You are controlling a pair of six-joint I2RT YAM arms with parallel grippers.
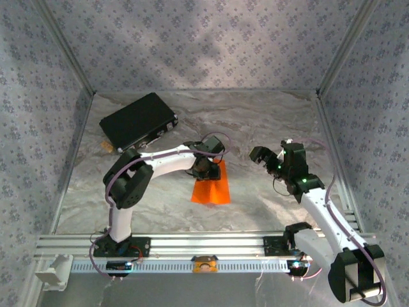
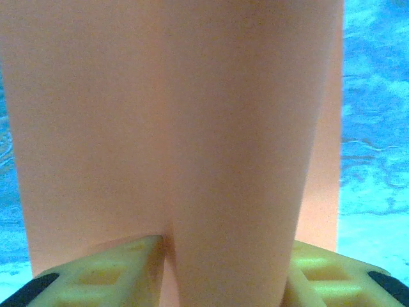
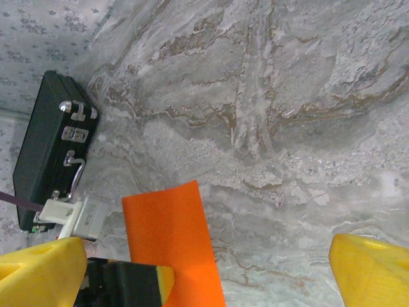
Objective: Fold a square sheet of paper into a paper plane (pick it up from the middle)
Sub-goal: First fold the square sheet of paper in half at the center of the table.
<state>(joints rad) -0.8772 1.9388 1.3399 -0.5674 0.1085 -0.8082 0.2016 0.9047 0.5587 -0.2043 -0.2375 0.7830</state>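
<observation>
1. The square sheet of paper (image 1: 214, 190) lies on the marbled table (image 1: 268, 121), near its middle. It is just in front of the left arm's reach and well clear of the black case (image 1: 137, 120) at the far left.
2. In the overhead view the sheet reads as longer than it is wide. Its long axis runs from the near edge toward the far edge of the table.
3. The left gripper (image 1: 204, 169) is set directly over the far half of the sheet and points down onto it.
4. In the left wrist view, a raised ridge of orange paper is seen between the yellow fingers (image 2: 112, 272). The ridge runs along the sheet's long axis, and the fingers straddle it crosswise.
5. The jaws of the left gripper stand partly drawn in. Both fingers are seen touching the flanks of the ridge, so the paper is judged to be pinched at its middle. How firm the hold is cannot be told.
6. The right gripper (image 1: 271, 157) hangs over bare table to the right of the sheet, well apart from it. Its jaws are spread wide and nothing is held.
7. The left arm is the nearer one. A straight upward lift along the pinched ridge is judged to be what the coming move calls for.
</observation>
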